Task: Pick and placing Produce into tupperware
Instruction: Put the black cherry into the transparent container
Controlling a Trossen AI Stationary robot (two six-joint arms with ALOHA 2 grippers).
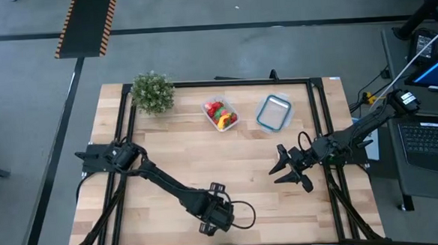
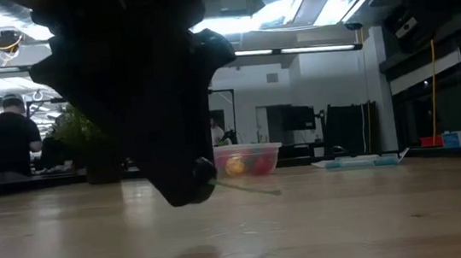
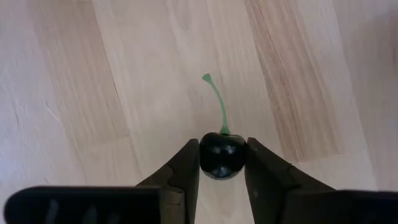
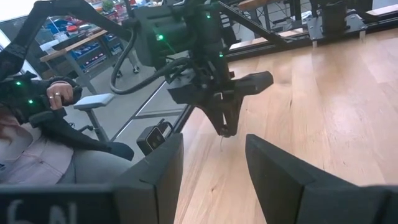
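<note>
Even, bright light falls on the pale wooden plank surface [image 1: 228, 159] in the high view, with only soft shadows under the arms. The low view is dim and backlit: long ceiling strip lights [image 2: 299, 50] glare, and the near dark arm is a blurred silhouette. In the left wrist view a small dark glossy cherry [image 3: 222, 155] carries tiny highlights and is sharp.
</note>
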